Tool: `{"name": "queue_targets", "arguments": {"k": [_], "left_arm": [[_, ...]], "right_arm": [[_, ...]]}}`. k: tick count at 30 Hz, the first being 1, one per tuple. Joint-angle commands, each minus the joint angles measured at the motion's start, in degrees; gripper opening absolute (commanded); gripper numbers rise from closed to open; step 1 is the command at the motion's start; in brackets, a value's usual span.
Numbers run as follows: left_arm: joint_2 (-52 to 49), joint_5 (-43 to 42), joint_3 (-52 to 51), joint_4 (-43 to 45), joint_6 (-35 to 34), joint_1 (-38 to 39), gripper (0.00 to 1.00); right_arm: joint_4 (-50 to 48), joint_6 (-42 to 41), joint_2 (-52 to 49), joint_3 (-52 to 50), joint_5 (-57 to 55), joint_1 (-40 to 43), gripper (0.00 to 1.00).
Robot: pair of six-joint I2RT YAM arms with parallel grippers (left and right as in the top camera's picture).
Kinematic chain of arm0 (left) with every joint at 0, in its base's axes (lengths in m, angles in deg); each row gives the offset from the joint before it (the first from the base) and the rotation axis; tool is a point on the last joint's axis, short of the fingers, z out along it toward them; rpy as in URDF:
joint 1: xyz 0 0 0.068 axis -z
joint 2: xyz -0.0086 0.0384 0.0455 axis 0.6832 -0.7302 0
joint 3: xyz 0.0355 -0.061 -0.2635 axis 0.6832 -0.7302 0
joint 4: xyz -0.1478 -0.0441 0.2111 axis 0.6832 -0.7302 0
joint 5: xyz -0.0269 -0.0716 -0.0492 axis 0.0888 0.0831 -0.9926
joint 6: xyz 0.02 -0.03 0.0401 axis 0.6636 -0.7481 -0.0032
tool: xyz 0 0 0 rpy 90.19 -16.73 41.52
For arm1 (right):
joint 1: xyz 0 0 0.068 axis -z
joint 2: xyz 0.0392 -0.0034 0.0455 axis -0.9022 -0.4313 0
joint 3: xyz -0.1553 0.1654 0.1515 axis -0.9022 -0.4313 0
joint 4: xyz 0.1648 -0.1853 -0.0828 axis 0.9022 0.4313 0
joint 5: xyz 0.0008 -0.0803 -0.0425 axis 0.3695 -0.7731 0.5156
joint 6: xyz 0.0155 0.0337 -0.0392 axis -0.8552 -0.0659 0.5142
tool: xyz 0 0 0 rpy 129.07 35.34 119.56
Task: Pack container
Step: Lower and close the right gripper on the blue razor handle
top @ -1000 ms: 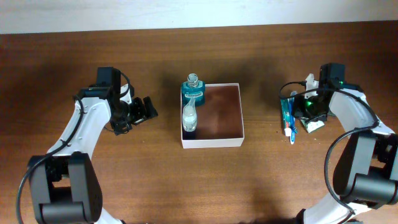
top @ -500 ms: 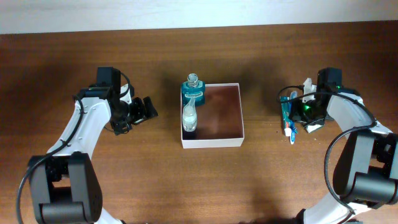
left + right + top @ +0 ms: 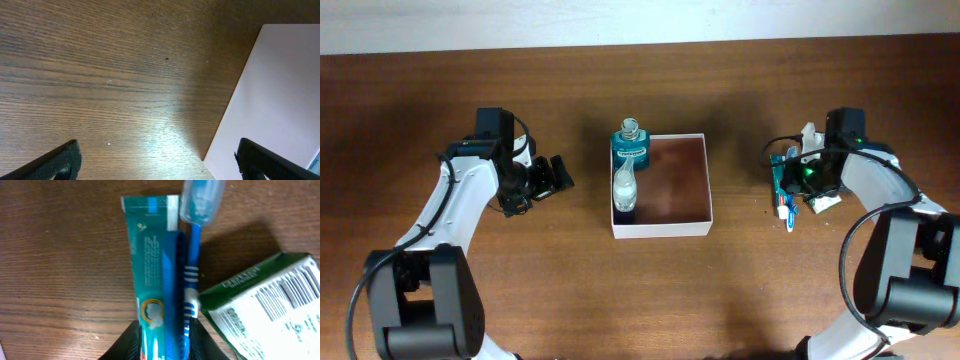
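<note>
Shifting the right gripper [image 3: 165,342] a little inward onto the pile, compared with a second ago, and now straddling the teal toothpaste tube [image 3: 147,265], a dark blue comb-like piece [image 3: 172,280] and the blue toothbrush [image 3: 192,265], with one finger at each side of this bundle. Cannot tell whether already pinching or only set around them; touching the outer edges, or nearly so. Means most probably the start of a pick, with nothing yet lifted from the table [image 3: 740,290]. Just beside the toothbrush, against its handle: the green-and-white packet [image 3: 265,305], maybe to be dragged along or to catch a finger at closing. Holding the left gripper [image 3: 555,176] unmoved, spread wide over bare wood, near the left wall of the container [image 3: 660,229]. As for this white box: at the middle of the table, well apart from the right pile, with a teal bottle [image 3: 630,148] and a small clear bottle [image 3: 624,185] along its left wall, the teal one reaching over the far rim. Leaves the right part of the reddish-brown floor free for tube and brush. No obstacle seen on the way from pile to box
</note>
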Motion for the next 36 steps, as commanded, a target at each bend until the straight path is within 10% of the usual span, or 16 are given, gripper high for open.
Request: {"name": "queue_targets", "arguments": {"k": [1, 36], "left_arm": [[-0.5, 0.0, -0.4, 0.0, 0.1, -0.1, 0.99], [-0.5, 0.0, -0.4, 0.1, 0.1, -0.1, 0.99]], "right_arm": [[-0.3, 0.9, -0.4, -0.5, 0.7, -0.4, 0.25], [3.4, 0.6, -3.7, 4.5, 0.5, -0.3, 0.04]]}}
